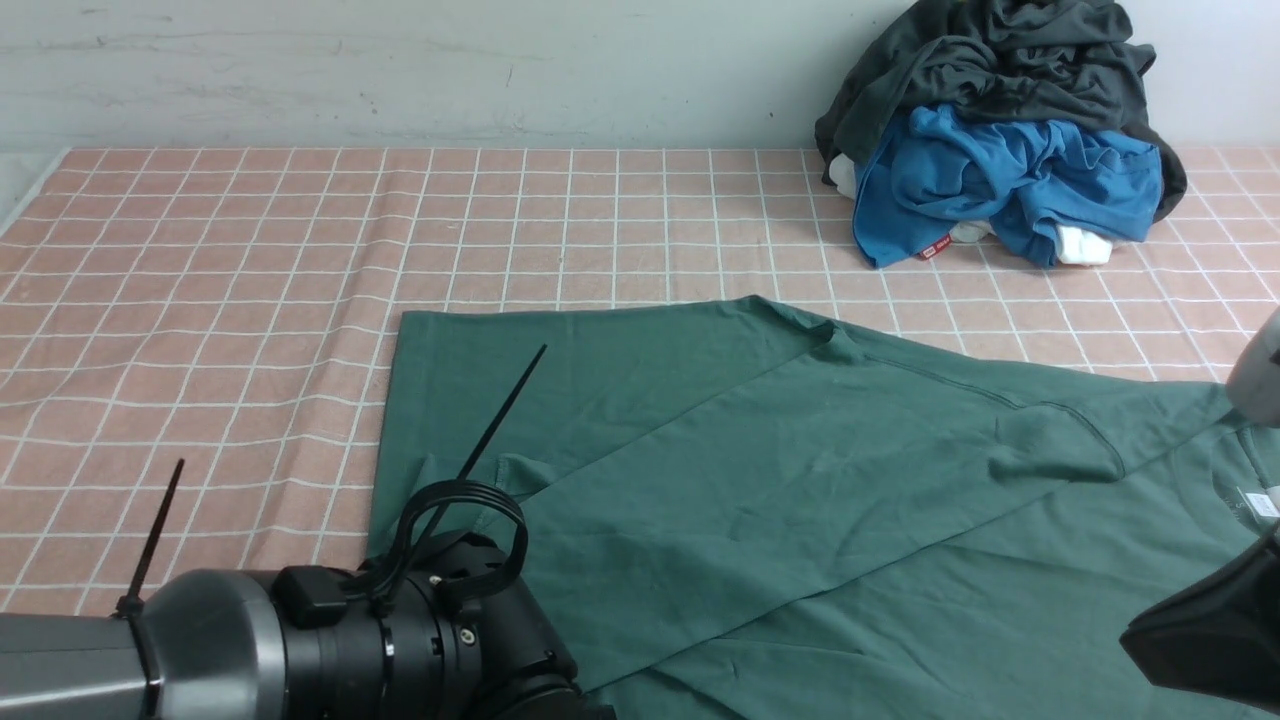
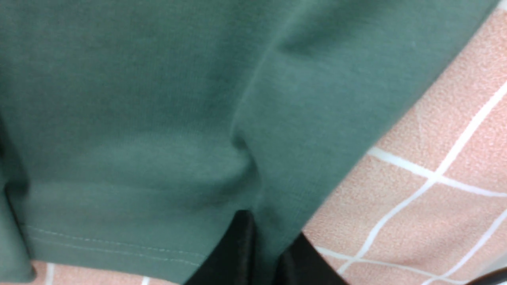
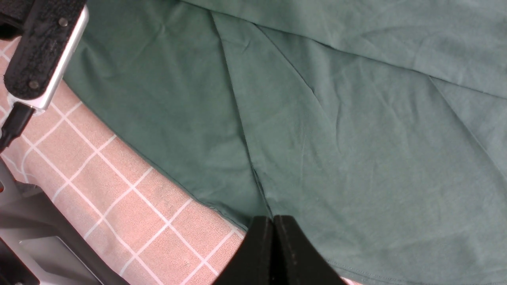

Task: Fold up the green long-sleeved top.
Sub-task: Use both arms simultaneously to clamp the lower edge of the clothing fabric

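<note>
Left gripper (image 2: pixel 269 231) is clamped on the hem of the green long-sleeved top (image 1: pixel 800 480). Right gripper (image 3: pixel 273 223) is closed, hold unclear. Best to check whether the right one has the cloth first.

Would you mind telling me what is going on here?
A robot is folding the green long-sleeved top, which lies partly folded on the pink checked cloth. The left gripper is shut on a pinch of its fabric; the right gripper is shut too, but whether it holds any of the top is unclear. By the wall, other clothes sit piled.
</note>
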You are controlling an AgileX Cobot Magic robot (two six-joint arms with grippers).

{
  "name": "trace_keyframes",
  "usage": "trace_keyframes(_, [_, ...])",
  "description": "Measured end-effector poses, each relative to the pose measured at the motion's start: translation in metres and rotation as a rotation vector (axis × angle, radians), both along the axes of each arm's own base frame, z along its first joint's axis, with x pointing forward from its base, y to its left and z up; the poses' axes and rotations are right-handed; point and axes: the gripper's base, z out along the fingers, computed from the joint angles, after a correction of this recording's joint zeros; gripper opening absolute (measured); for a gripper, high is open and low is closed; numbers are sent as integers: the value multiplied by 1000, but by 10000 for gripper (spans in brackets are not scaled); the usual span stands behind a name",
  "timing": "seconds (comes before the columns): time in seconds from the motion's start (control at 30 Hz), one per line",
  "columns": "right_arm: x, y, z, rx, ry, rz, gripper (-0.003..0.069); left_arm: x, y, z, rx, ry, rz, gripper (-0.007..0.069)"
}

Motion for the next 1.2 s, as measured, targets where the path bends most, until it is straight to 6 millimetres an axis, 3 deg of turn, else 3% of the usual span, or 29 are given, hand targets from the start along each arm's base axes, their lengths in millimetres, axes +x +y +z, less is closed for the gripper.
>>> trace_keyframes(0.2, [0,0,0,-4,-4,10,-14,2,8,8,12,4,28,6])
trace_keyframes(0.33, [-1,2,0,-6,-17,69,-14,6,33,25,-22,-23,102,0])
trace_keyframes(0.53, [-1,2,-4,-38,-40,147,-8,-4,81,33,6,8,156,0])
trace_keyframes(0.67, [-3,-2,-29,-125,-4,197,36,-8,92,34,-11,18,163,0])
trace_keyframes(0.73, [-7,-6,-55,-188,55,242,91,-9,92,34,-27,19,169,0])
trace_keyframes(0.8, [-13,-10,-82,-240,99,309,183,-8,90,34,-50,17,179,0])
trace_keyframes(0.83, [-14,-11,-84,-243,107,310,183,-9,90,34,-52,18,179,0])
trace_keyframes(0.87, [-17,-13,-101,-266,101,363,251,-8,89,34,-62,14,179,0])
trace_keyframes(1.03, [-20,-19,-139,-342,6,496,410,-7,88,34,-74,8,176,0])
trace_keyframes(1.2, [-20,-31,-165,-471,-121,590,447,-8,88,34,-76,9,177,0])
